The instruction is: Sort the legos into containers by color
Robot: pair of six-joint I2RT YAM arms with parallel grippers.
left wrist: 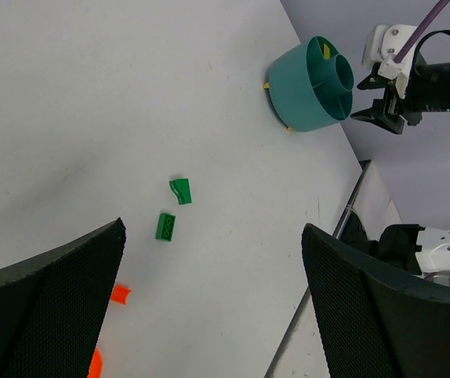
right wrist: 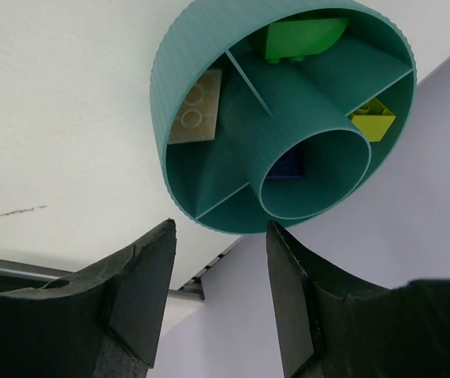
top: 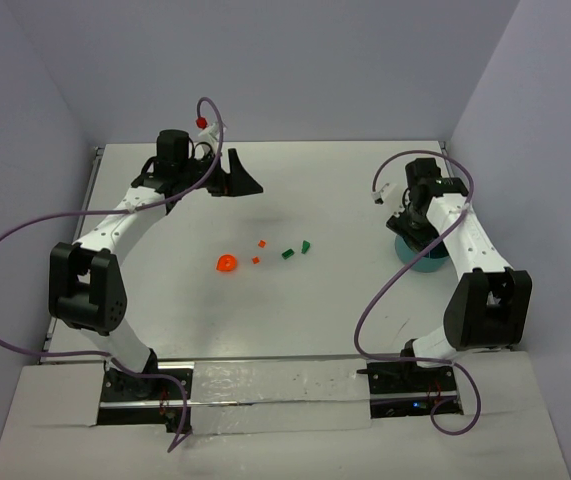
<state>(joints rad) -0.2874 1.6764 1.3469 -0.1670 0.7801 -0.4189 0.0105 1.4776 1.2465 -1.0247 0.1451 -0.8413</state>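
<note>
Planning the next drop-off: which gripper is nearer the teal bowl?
Right. The right gripper hangs just above the bowl, fingers apart and empty. The left gripper is far off at the back left.

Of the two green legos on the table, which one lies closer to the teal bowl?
The curved green lego. The other green lego, a flat brick with studs, lies farther from the teal bowl.

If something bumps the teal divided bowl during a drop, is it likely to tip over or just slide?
Probably slide: the teal bowl looks wide and low, sitting flat on the smooth table. It seems to be light, thin-walled plastic holding only a few bricks, so even a gentle nudge may shift it. The ribbed wall and inner dividers suggest it is stiff.
</note>
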